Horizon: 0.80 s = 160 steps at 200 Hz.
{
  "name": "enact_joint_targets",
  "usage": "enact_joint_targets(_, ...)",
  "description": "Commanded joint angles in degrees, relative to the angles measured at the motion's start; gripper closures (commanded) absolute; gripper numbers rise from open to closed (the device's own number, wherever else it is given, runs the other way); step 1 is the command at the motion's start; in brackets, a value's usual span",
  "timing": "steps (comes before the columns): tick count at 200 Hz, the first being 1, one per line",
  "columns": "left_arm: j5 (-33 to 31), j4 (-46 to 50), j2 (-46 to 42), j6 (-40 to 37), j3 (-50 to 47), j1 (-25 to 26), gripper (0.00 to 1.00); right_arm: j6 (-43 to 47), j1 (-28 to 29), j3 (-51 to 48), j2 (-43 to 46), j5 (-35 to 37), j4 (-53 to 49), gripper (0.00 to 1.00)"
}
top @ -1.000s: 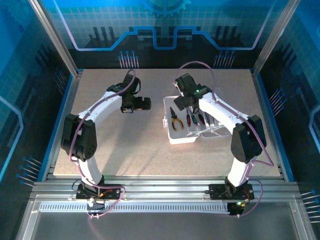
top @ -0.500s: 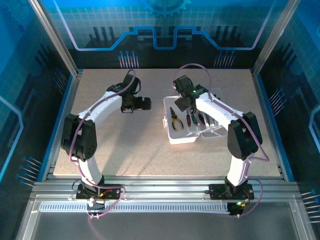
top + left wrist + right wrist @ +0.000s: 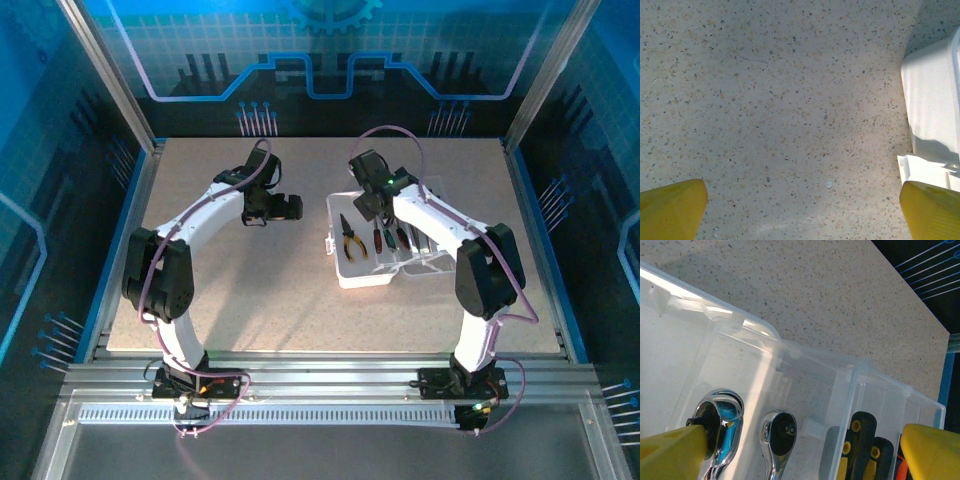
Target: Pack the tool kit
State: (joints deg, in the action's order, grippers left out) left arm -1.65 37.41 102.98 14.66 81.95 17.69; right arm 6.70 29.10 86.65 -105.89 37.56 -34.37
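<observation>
The tool kit's clear plastic case (image 3: 352, 277) lies open right of centre. Yellow-and-black pliers (image 3: 350, 241) and red-handled screwdrivers (image 3: 379, 238) lie inside it. My right gripper (image 3: 362, 207) hangs open over the case's far end with nothing between its yellow fingertips (image 3: 932, 450). In the right wrist view, the case wall (image 3: 840, 390) separates two chrome ratchet heads (image 3: 780, 432) from black-and-yellow handles (image 3: 856, 440). My left gripper (image 3: 292, 207) stands open and empty over bare table, just left of the case. The case's white edge (image 3: 930, 105) sits at the right of the left wrist view.
The speckled table (image 3: 250, 290) stretches around the case, bounded by a blue rim and the metal frame posts (image 3: 105, 80). Both arm bases are bolted at the near rail (image 3: 320, 385).
The right wrist has swung slightly left and back over the case's far end. The left arm has not moved.
</observation>
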Motion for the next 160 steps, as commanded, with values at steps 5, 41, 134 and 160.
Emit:
enact_joint_targets(5, 1.21, 0.61, -0.67, -0.24, 0.31, 0.28, 0.01, -0.19, -0.96, 1.82, -1.26, 2.32, -0.07, 0.0)
enact_joint_targets(41, 1.21, 0.81, -0.58, -0.33, 0.66, 0.32, 0.01, -0.38, -1.93, 1.46, 0.19, 2.91, -0.37, 0.0)
enact_joint_targets(134, 1.48, 1.31, 0.0, -0.5, 1.54, 0.33, 0.01, -0.37, -4.53, -1.03, 4.26, 2.87, -0.71, 0.0)
enact_joint_targets(160, 1.41, 1.35, -0.14, -0.59, 1.47, 0.3, 0.01, -0.37, -5.1, -1.63, 5.27, 2.76, -0.7, 0.0)
